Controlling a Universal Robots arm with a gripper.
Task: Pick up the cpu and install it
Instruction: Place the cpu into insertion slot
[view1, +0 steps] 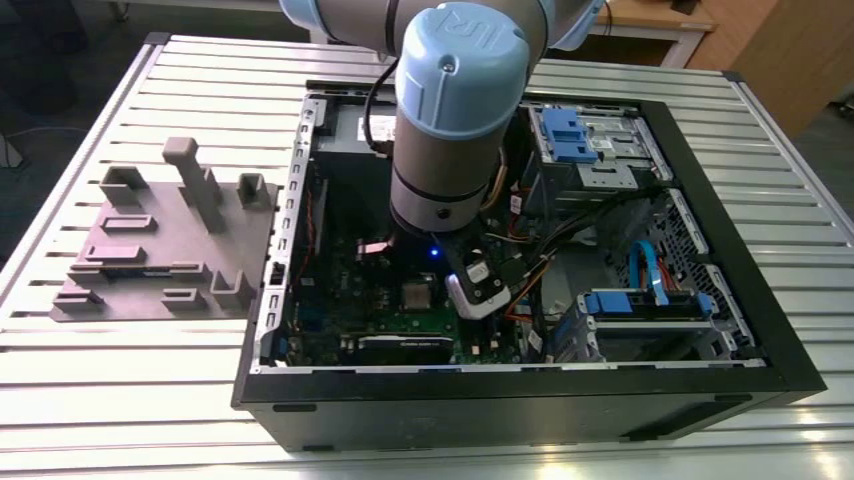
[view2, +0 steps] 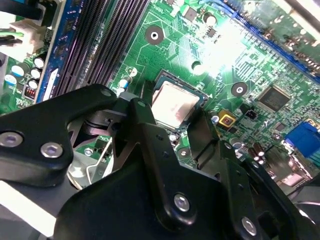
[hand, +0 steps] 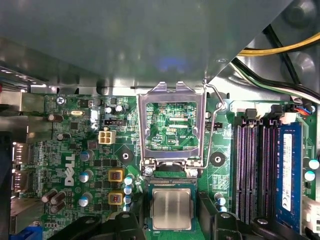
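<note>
The cpu (hand: 172, 209) sits flat on the green board (hand: 75, 131). The gripper (view2: 169, 116) has its jaws right at it, one on each side.

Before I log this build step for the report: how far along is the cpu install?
Done: the cpu has been picked up and now lies flat in its socket on the motherboard. In hand: the gripper is right at the chip; whether it grips it I cannot tell. Left: the socket frame stands swung open above the chip, so nothing clamps it down yet.
</note>
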